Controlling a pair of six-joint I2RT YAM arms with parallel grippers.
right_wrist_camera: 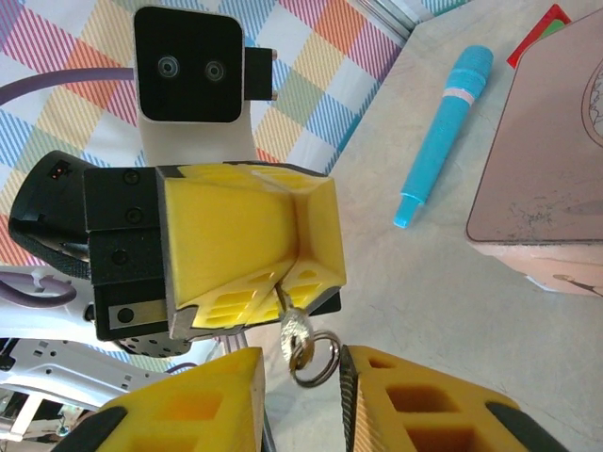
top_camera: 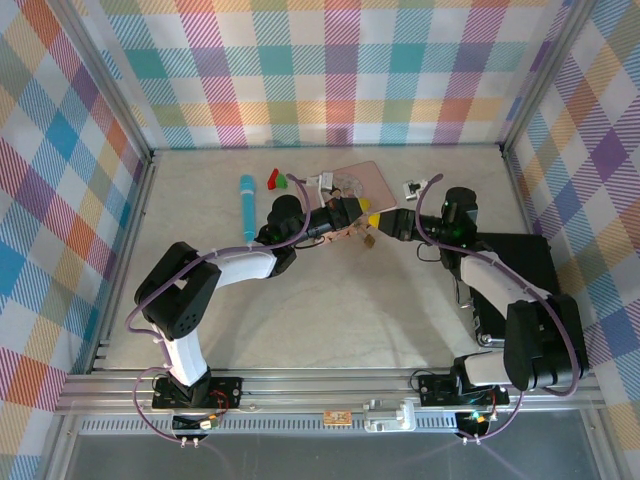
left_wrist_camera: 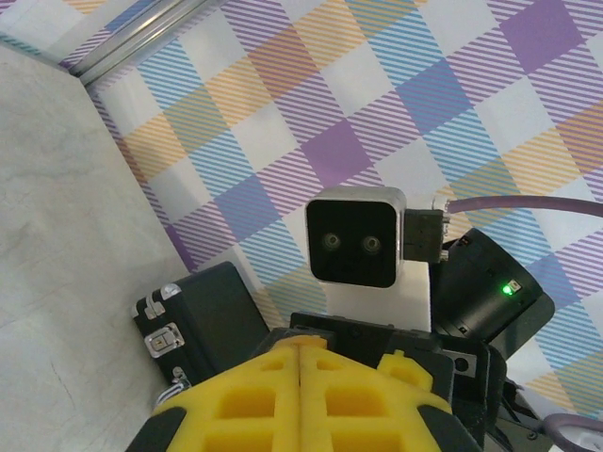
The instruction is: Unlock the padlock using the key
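In the right wrist view, my left gripper (right_wrist_camera: pixel 283 281) has its yellow fingers pressed shut on the thin blade of the key (right_wrist_camera: pixel 294 331). The key's silvery head and a metal split ring (right_wrist_camera: pixel 316 363) hang below the fingertips. My right gripper (right_wrist_camera: pixel 300 367) is open, with one finger on each side of the ring and a gap on both sides. From above, the left gripper (top_camera: pixel 352 212) and right gripper (top_camera: pixel 386 222) meet tip to tip mid-table, in front of the pink box (top_camera: pixel 362 180). I cannot make out the padlock.
A turquoise pen-like cylinder (top_camera: pixel 246 208) lies left of the pink box (right_wrist_camera: pixel 556 160), with small red and green pieces (top_camera: pixel 278 181) between them. A black case (top_camera: pixel 520 262) sits by the right arm. Checked walls close in the table on three sides.
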